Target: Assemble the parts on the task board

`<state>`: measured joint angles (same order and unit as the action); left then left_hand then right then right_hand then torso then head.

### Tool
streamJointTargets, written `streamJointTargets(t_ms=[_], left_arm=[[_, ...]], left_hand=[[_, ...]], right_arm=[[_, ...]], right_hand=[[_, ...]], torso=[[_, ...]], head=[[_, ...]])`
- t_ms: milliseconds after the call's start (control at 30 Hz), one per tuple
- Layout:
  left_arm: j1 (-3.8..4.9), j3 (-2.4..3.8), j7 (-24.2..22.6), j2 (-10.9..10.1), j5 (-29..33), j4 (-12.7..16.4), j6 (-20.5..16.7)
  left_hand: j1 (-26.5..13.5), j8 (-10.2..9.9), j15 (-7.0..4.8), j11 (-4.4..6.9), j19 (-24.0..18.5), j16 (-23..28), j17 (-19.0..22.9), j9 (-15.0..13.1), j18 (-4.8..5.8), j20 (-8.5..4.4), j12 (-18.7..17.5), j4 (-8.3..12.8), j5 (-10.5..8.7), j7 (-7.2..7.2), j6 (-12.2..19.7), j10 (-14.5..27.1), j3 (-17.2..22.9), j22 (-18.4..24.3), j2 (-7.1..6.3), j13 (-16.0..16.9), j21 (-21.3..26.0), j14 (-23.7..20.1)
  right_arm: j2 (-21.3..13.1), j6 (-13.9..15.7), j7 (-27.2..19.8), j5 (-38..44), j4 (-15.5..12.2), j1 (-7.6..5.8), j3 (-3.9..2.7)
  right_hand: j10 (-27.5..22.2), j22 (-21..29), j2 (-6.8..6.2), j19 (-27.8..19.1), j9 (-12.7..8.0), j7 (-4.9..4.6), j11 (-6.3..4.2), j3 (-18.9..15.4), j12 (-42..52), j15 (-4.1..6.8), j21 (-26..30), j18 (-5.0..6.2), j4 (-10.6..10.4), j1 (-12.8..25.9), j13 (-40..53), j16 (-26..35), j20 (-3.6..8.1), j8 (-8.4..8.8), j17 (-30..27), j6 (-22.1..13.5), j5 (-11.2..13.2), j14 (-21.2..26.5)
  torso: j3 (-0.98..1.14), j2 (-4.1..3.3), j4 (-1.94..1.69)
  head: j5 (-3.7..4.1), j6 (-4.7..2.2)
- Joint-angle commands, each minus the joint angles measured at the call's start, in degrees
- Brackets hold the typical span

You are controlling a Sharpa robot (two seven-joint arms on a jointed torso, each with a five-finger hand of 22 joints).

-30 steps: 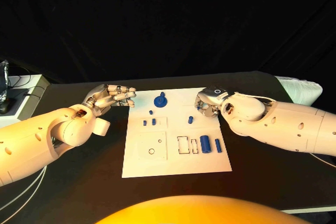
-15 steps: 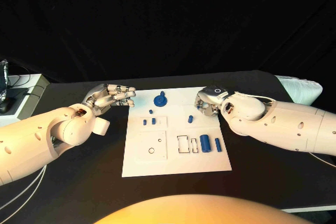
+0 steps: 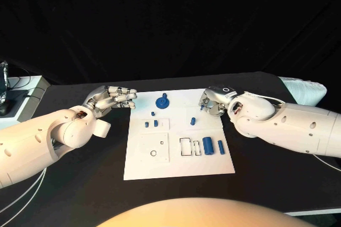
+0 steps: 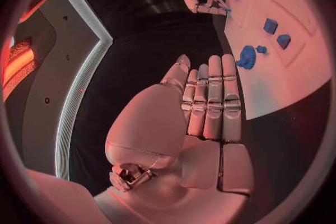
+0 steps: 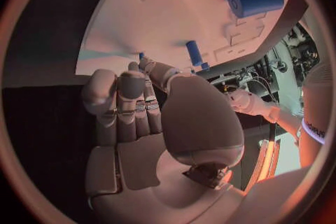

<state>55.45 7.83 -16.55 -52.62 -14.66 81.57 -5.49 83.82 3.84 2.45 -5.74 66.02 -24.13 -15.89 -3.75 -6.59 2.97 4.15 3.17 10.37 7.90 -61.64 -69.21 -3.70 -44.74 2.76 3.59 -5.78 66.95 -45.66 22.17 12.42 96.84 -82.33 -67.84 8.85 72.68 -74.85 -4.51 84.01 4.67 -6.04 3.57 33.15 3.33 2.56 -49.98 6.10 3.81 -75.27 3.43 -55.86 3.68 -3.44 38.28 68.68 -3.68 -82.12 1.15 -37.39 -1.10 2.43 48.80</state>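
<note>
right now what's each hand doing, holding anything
Left hand: fingers curled in, holding nothing.
Right hand: at the task board's far right edge; cannot tell if it holds anything.

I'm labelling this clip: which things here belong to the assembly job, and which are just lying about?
Belongs to the job:
white task board
blue round gear-like part
large blue cylinder
slim blue bar
small blue peg
two small blue blocks

Just lying about:
white ribbed object at the table's right edge
grey equipment at the left edge
</note>
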Motion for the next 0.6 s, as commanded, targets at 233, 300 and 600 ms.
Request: streamJointTargets(t_ms=[233,300,600], left_arm=[[0.0,0.06,-0.2,0.3,0.1,-0.7,0.9],[-0.01,0.06,-0.2,0.3,0.2,-0.7,0.9],[-0.04,0.05,-0.4,1.0,0.3,-0.7,0.8]], left_hand=[[0.3,-0.1,0.24,0.1,-0.4,0.4,-0.1,0.0,0.74,0.0,-0.2,0.3,0.25,0.24,0.6,0.6,0.0,-0.2,-0.23,0.0,-0.4,0.1],[0.3,-0.1,0.24,0.1,-0.4,0.4,-0.1,0.0,0.74,0.0,-0.2,0.3,0.25,0.24,0.6,0.6,0.0,-0.2,-0.23,0.0,-0.4,0.1],[0.4,-0.1,0.23,0.1,-0.4,0.4,-0.1,0.0,0.7,0.01,-0.2,0.4,0.26,0.23,0.7,0.6,0.0,-0.3,-0.21,0.0,-0.4,0.1]], right_arm=[[-2.6,6.0,-2.7,-9.2,-2.9,-1.21,-0.89],[-3.3,6.0,-3.1,-10.5,-4.1,-1.35,-1.08],[-3.2,3.7,-3.4,-10.2,-9.9,-1.45,-1.21]], right_hand=[[1.0,-0.2,0.8,3.6,0.0,-0.33,-0.72,-0.2,0.1,-0.09,-0.4,0.9,0.3,-1.0,0.1,-0.1,-0.11,-0.36,0.1,0.3,-0.6,0.2],[1.0,-0.2,0.85,3.6,0.0,-0.35,-0.72,-0.3,0.1,-0.11,-0.3,0.99,0.4,-1.0,0.1,0.0,-0.16,-0.37,0.0,0.3,-0.6,0.2],[1.0,-0.5,1.0,3.6,0.0,-0.43,-0.68,-0.6,0.1,-0.15,-0.2,1.25,0.6,-1.3,0.1,0.0,-0.33,-0.37,0.1,0.3,-0.8,0.3]], torso=[[-0.05,0.08,0.0],[-0.06,0.07,-0.02],[-0.08,0.13,0.1]], head=[[-0.03,-0.13],[-0.11,-0.13],[-1.84,-0.19]])
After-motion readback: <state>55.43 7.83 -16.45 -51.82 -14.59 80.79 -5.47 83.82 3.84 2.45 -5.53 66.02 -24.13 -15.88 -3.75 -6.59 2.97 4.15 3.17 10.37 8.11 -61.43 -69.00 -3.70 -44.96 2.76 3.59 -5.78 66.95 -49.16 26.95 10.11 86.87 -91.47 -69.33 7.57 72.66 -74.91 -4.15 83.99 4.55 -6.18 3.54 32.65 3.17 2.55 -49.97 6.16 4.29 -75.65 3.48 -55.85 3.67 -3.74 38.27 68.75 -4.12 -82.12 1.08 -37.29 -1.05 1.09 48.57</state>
